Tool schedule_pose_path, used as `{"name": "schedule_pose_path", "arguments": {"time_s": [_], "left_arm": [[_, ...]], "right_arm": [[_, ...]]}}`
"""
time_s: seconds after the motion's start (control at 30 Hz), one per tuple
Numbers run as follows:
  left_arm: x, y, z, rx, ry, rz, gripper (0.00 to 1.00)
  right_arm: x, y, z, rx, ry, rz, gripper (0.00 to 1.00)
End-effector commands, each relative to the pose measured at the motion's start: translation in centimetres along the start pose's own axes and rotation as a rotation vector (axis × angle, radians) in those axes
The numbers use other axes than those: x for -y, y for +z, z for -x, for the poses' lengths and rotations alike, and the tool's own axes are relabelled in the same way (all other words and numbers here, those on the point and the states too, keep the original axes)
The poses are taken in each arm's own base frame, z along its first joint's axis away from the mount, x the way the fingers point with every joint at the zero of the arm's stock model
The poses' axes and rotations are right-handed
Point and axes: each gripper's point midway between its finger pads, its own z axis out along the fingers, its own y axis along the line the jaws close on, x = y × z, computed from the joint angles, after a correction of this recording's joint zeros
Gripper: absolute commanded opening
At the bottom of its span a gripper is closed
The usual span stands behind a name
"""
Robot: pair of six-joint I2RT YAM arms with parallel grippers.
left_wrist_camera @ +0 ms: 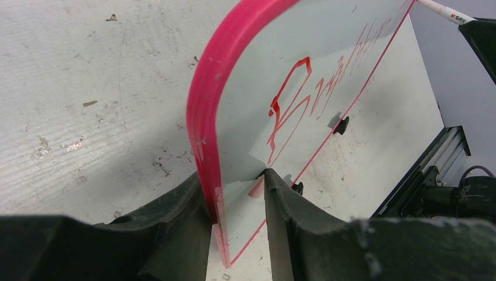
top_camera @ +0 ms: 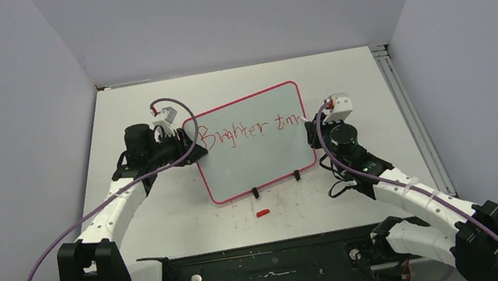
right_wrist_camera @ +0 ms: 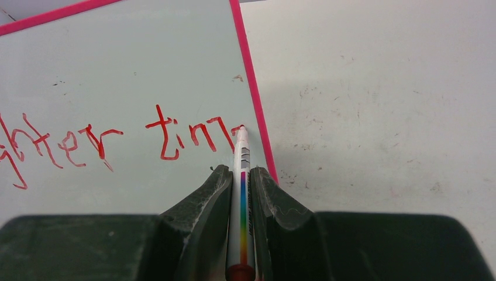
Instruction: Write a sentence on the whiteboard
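The whiteboard (top_camera: 257, 165), with a pink-red frame, lies in the middle of the table. The sentence (top_camera: 248, 129) in red reads "Brighter tim" along its top line. My left gripper (top_camera: 191, 152) is shut on the board's left edge; in the left wrist view the gripper (left_wrist_camera: 237, 187) pinches the whiteboard (left_wrist_camera: 257, 88) by its frame, and the lettering (left_wrist_camera: 292, 99) runs away from it. My right gripper (top_camera: 320, 123) is at the board's right edge. In the right wrist view the gripper (right_wrist_camera: 241, 172) is shut on a white marker (right_wrist_camera: 241, 158), whose red tip touches the whiteboard (right_wrist_camera: 117, 64) at the end of the sentence (right_wrist_camera: 175, 134).
A small red cap (top_camera: 263, 213) lies on the table in front of the board. Two black feet (top_camera: 256, 193) stick out at the board's near edge. A metal rail (top_camera: 407, 108) runs along the table's right side. Grey walls close in the left, back and right.
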Motion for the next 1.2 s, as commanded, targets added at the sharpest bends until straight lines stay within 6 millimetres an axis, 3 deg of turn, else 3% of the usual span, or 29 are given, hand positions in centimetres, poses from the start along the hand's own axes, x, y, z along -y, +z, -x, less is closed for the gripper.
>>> {"name": "schedule_pose_path", "arguments": {"time_s": [0.0,0.5,1.17], "left_arm": [[1.3,-0.7,2.7,0.08,0.065,-0.026,0.34],[1.3,-0.7,2.7,0.078,0.065,-0.029,0.34],[1.3,-0.7,2.7,0.077,0.063,-0.031,0.33]], "right_arm": [[-0.7,0.3,4.2,0.114,0.025,0.011,0.05],[-1.6,0.7,3.4,0.091,0.015,0.065,0.05],[-0.6,-0.3,0.0,0.0,0.018,0.046,0.05]]}}
